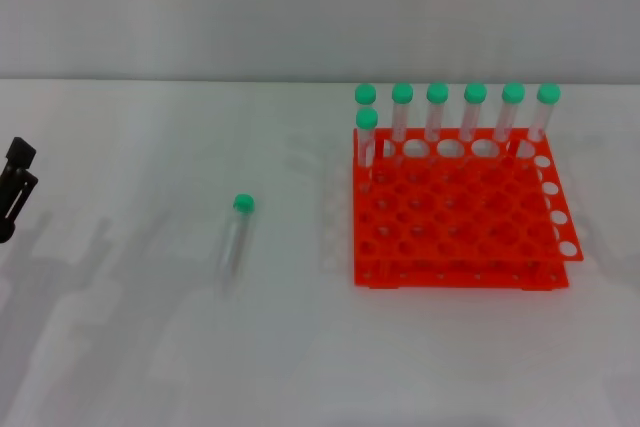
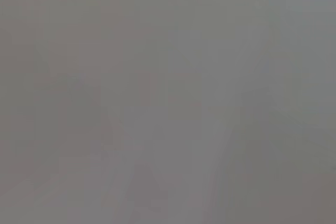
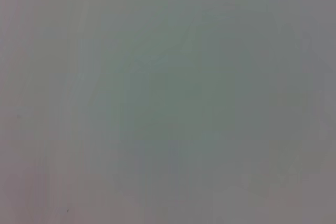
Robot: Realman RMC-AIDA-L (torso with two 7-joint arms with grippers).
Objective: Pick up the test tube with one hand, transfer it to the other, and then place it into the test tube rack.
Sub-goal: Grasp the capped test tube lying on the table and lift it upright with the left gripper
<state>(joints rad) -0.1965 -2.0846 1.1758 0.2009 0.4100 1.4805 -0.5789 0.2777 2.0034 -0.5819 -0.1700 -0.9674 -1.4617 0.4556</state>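
The test tube [image 1: 236, 234] lies flat on the white surface [image 1: 150, 347], its green cap pointing away from the robot, well to the left of the orange-red test tube rack [image 1: 455, 217], which holds seven other green-capped tubes [image 1: 437, 112] upright along its far row and far-left corner. The left gripper [image 1: 14, 190] shows only at the left edge of the head view, well apart from the tube and touching nothing; its fingers are open. Both wrist views show nothing distinct.
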